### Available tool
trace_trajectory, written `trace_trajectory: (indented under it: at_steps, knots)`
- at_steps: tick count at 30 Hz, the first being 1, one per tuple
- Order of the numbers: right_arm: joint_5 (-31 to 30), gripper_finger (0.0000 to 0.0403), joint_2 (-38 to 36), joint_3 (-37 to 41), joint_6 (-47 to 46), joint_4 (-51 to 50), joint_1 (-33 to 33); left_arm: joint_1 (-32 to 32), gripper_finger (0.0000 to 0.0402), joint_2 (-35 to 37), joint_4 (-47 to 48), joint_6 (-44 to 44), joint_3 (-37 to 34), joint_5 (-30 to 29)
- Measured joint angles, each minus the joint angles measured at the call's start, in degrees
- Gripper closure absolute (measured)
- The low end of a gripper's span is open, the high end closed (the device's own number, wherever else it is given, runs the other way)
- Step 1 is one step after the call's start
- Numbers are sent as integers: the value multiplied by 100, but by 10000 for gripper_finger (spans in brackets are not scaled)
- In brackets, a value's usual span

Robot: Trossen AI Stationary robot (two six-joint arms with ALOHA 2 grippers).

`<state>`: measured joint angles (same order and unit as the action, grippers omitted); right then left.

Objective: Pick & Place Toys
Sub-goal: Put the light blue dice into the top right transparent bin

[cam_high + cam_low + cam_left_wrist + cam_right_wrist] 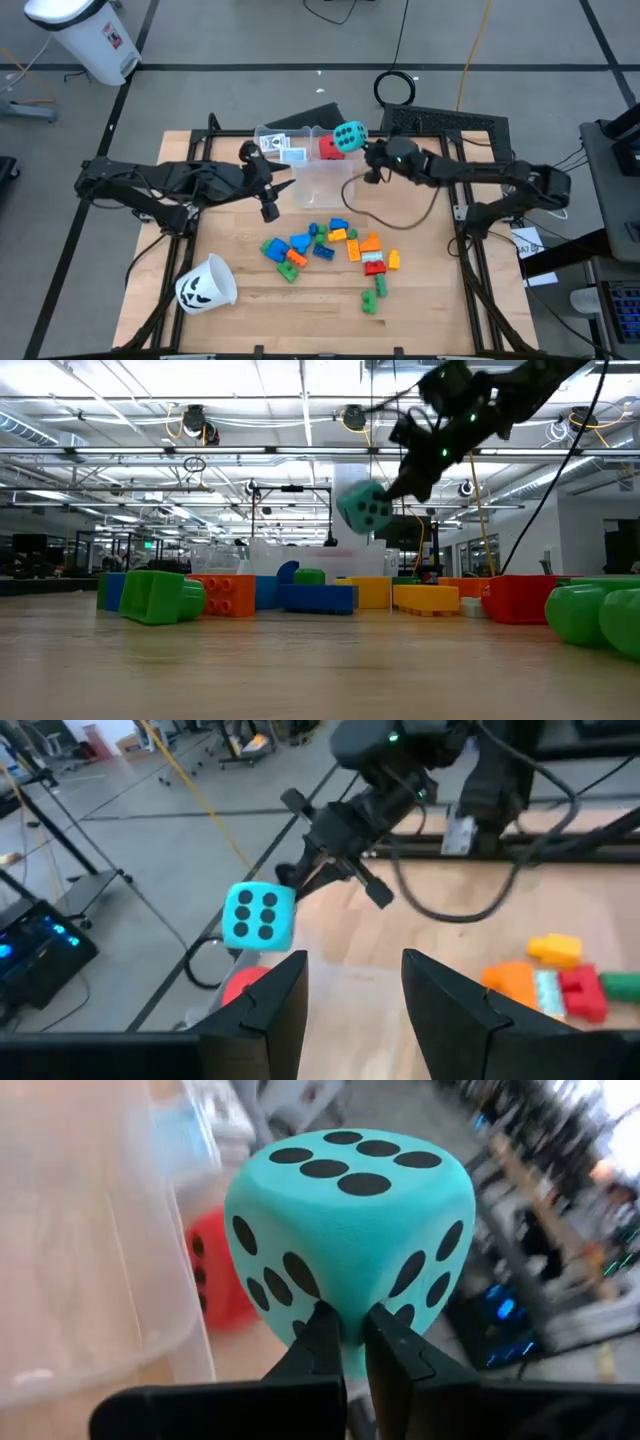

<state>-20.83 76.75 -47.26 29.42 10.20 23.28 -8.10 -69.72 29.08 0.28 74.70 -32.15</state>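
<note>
Aloft, right hand [362, 150] pinching cyan die [349, 137]

Red die [215, 1275] half hidden behind cyan die [350, 1230]; bin [90, 1230] blurred.

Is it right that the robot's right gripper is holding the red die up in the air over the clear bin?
Not quite. The right gripper is pinching the cyan die, not the red one. The right wrist view shows the fingers shut on its lower edge. The red die is lying down in the clear bin, as the high view shows.
</note>
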Motion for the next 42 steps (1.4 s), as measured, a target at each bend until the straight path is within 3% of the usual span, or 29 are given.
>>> trace_trajectory:
  at_steps: [3,8,20,24,35,39,42]
  knots:
    - [315,400,331,-5,-206,237,340,114,234,-7,160,-32,0,3]
    - [281,401,761,-1,-401,173,414,255,234,-6,306,-82,-2,8]
    - [123,400,825,-1,-711,143,399,368,233,-6,288,-198,-2,29]
    - [144,367,802,-3,-1003,75,399,363,233,-4,288,-229,-2,31]
    - [125,211,519,-1,-1029,-33,183,363,233,-5,288,-341,-4,32]
    - [-9,188,134,4,-1065,474,37,363,234,-4,293,-343,-9,31]
    - [90,204,-29,-221,-1081,701,188,370,234,-4,290,-346,-9,26]
